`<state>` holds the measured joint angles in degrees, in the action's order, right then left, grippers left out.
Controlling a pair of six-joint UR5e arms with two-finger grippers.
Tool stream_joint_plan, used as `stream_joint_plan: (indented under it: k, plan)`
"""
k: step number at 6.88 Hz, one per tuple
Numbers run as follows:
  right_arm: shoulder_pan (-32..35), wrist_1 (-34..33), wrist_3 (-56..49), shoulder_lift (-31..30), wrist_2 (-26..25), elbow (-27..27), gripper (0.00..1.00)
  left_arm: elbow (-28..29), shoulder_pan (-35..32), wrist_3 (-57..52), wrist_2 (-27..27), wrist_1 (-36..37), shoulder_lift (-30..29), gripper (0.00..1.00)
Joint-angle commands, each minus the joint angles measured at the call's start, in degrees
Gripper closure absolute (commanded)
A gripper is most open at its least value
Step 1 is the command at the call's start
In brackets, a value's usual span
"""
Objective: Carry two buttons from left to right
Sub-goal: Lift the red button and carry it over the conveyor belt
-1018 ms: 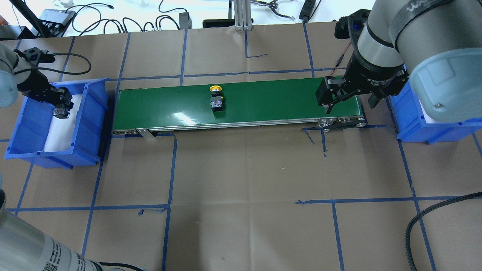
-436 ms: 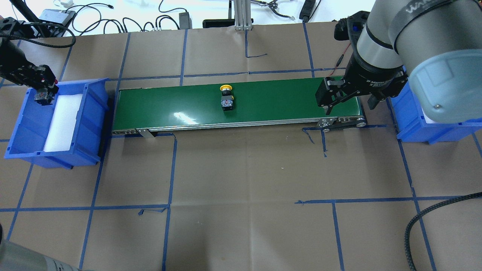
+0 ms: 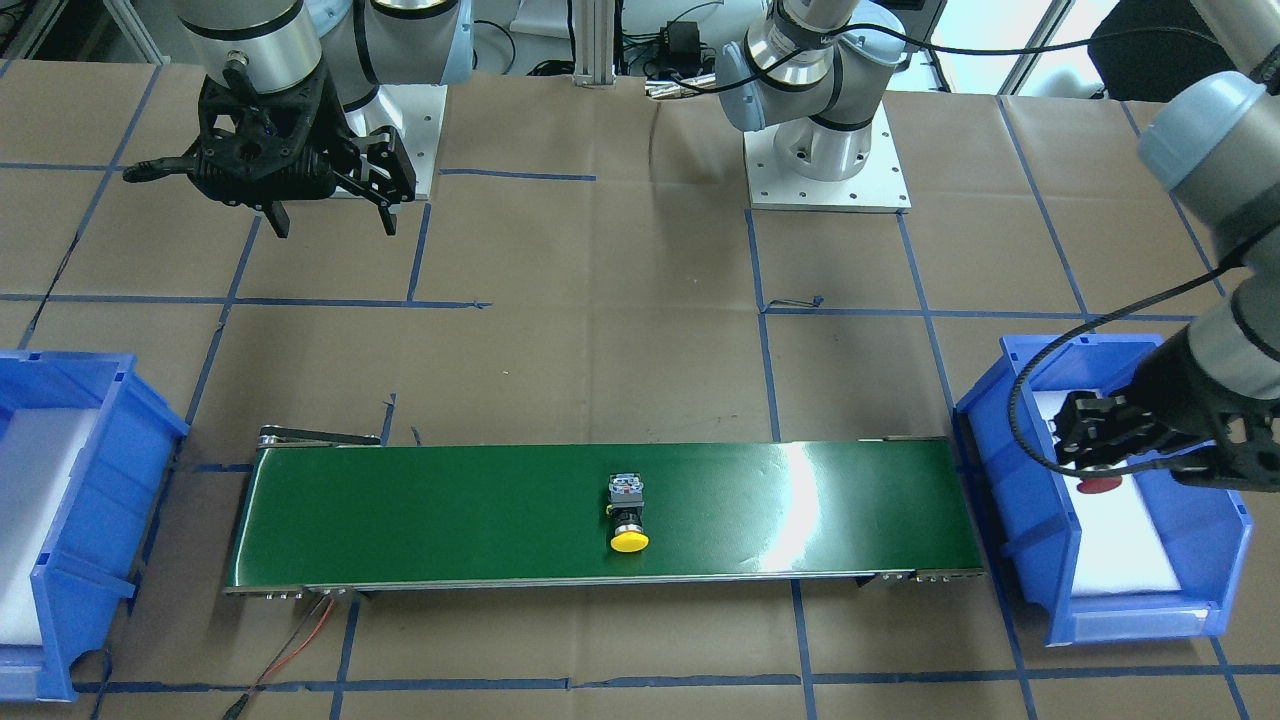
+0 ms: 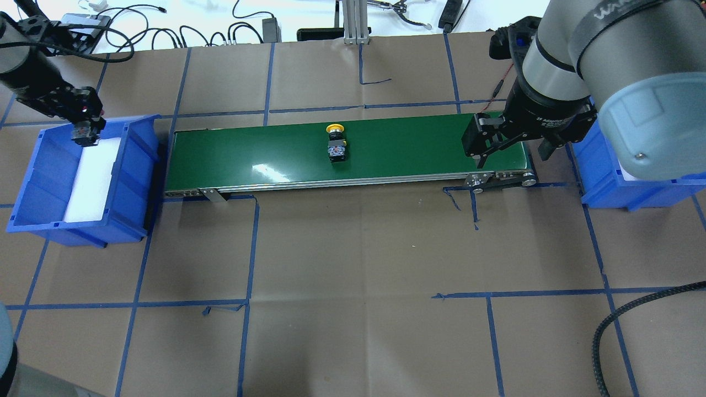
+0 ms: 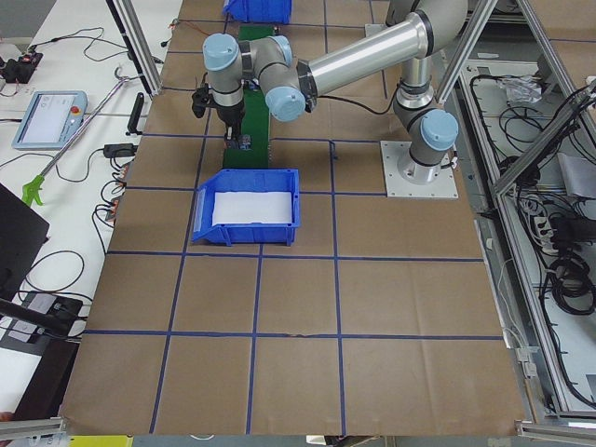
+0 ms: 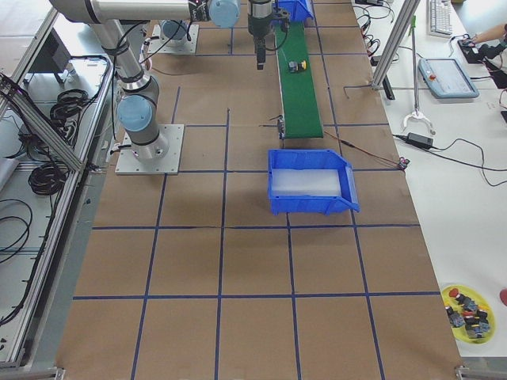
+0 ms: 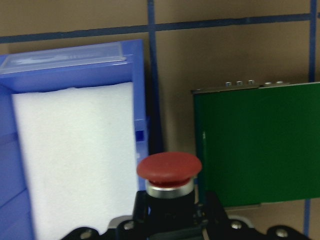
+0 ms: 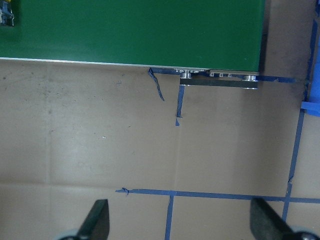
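My left gripper point(image 4: 84, 128) is shut on the red button point(image 7: 169, 172), with its grey-black body between the jaws. It holds the button above the far end of the left blue bin point(image 4: 132, 165), near the bin wall next to the belt; the red cap also shows in the front view point(image 3: 1102, 486). The yellow button point(image 4: 335, 144) lies on its side mid-way along the green conveyor belt point(image 4: 248, 149), and it shows in the front view point(image 3: 628, 512). My right gripper point(image 4: 513, 155) hangs open and empty above the table beside the belt's right end and also shows in the front view point(image 3: 333, 222).
The right blue bin point(image 4: 601, 176), lined with white foam, stands just past the belt's right end. Cables and boxes lie beyond the table's far edge. A yellow tray point(image 6: 467, 310) with several spare buttons sits on the white desk beside the table in the right side view.
My left gripper has lifted the red button higher above the left bin and shifted right. The yellow button has travelled right along the belt. The right gripper is still.
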<state>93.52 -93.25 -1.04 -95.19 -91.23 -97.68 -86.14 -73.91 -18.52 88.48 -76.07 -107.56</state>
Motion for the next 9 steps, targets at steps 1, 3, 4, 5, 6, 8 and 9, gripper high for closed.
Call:
stream_joint_plan:
  k: [1,3,4,5,6,8,9]
  plan:
    - [0.0,0.09,0.16,0.61,0.09,0.38,0.0,-1.13,-8.4,10.65,0.03,0.48,-0.72,0.88]
    - [0.0,0.09,0.16,0.97,0.09,0.47,0.0,-3.14,-9.23,10.26,0.72,2.57,-1.86,0.88]
    - [0.0,-0.08,0.07,0.97,0.17,0.04,0.0,-4.63,-8.97,7.21,4.38,7.55,-2.91,0.88]
    - [-0.09,-1.04,0.07,1.23,0.09,-0.4,0.0,-6.13,-8.62,4.22,4.68,10.73,-3.44,0.88]
    - [-0.09,-2.97,0.07,1.67,-0.43,-0.15,0.0,-7.1,-7.4,3.67,4.6,11.98,-3.88,0.88]
    - [-0.18,-7.17,0.24,4.99,-0.53,0.55,0.0,-8.24,-6.68,4.36,4.42,12.08,-5.37,0.88]
    - [-0.18,-12.16,2.07,7.36,-0.35,0.82,0.0,-9.21,-6.68,4.54,4.25,13.91,-5.73,0.88]
